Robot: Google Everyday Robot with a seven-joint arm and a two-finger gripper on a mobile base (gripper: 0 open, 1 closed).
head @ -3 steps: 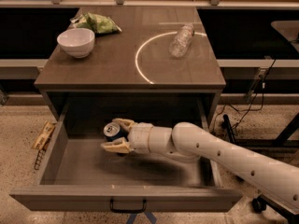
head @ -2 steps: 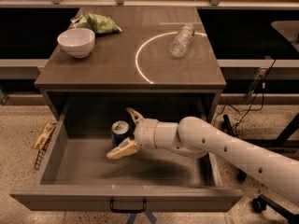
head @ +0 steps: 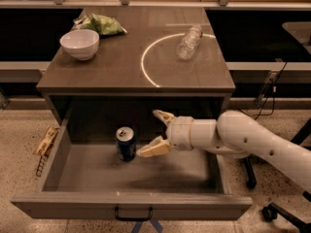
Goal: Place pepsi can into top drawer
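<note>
The pepsi can [head: 126,143], dark blue with a silver top, stands upright on the floor of the open top drawer [head: 131,207], left of its middle. My gripper [head: 153,133] is inside the drawer just right of the can, a small gap away. Its two tan fingers are spread open and hold nothing. The white arm reaches in from the right over the drawer's right side.
On the cabinet top stand a white bowl [head: 79,43], a green chip bag [head: 100,24] and a clear plastic bottle [head: 189,41] lying on its side. A snack packet [head: 46,141] lies on the floor left of the drawer. Chair legs [head: 272,210] are at right.
My gripper opened, let go of the can and drew back to the right. The can now stands upright by itself on the drawer floor.
</note>
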